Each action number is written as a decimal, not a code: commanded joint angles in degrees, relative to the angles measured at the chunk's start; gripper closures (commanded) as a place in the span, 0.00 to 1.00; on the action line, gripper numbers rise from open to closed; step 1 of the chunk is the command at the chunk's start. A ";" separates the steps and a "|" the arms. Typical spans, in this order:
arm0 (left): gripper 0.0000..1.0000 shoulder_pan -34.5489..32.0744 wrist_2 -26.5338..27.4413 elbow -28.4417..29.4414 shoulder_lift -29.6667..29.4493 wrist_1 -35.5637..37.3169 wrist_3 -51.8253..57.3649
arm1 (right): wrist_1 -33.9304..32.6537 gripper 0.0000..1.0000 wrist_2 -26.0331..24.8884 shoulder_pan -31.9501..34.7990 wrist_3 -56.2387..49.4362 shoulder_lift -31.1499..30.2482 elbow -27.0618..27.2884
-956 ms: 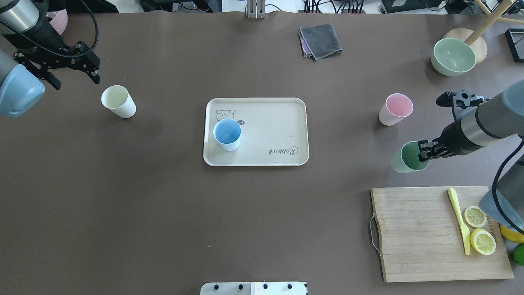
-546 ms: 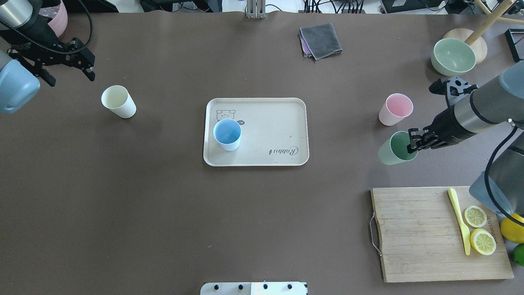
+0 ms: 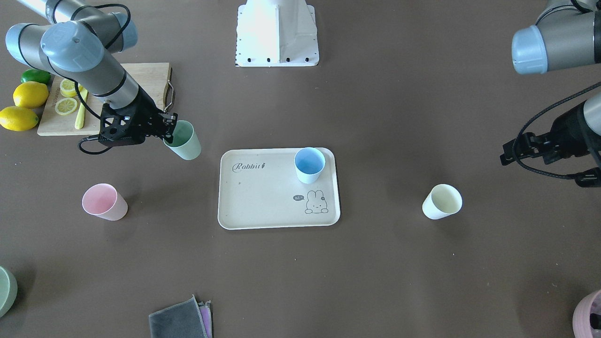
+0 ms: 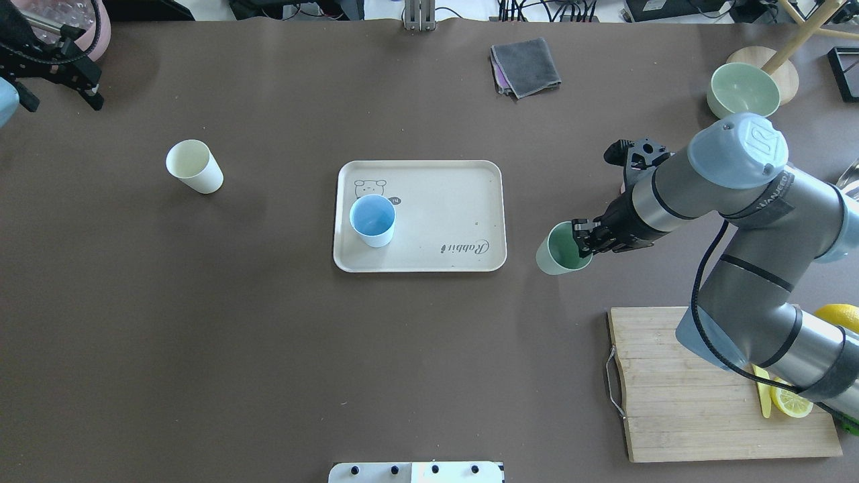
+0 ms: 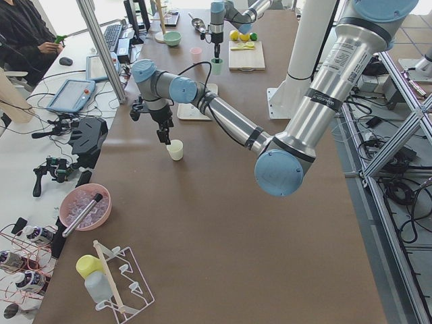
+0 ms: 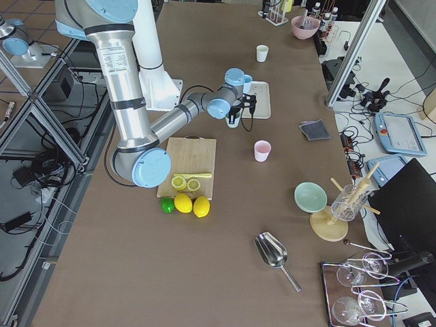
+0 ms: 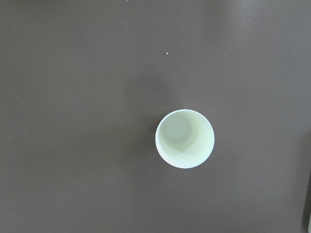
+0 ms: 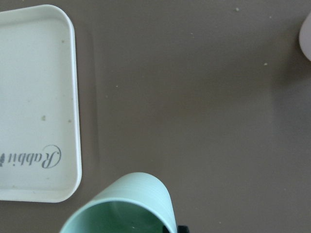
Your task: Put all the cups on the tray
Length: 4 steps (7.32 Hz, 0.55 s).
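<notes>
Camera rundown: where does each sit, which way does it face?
Front-facing: across the table, facing the robot, steeply down; base at top, right gripper on green cup.
Overhead: behind the robot, looking forward and down; right arm, left gripper top-left.
Exterior left: table's left end, looking along it; left arm near, over cream cup.
Exterior right: opposite end; right arm near.
Right wrist: down on green cup, tray corner; fingers barely show.
Left wrist: straight down on cream cup; no fingers.
Shared: front-facing and overhead both show blue cup on tray.

Overhead and front cameras face each other, sharing the tray (image 4: 443, 201).
</notes>
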 commanded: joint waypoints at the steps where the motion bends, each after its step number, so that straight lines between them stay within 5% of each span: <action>1: 0.02 -2.11 0.00 2.13 0.03 0.09 4.58 | -4.99 1.00 -0.68 -0.68 0.83 7.21 -2.03; 4: 0.02 -4.14 0.09 4.77 0.03 0.01 9.78 | -4.41 1.00 -4.53 -3.84 3.47 14.88 -9.42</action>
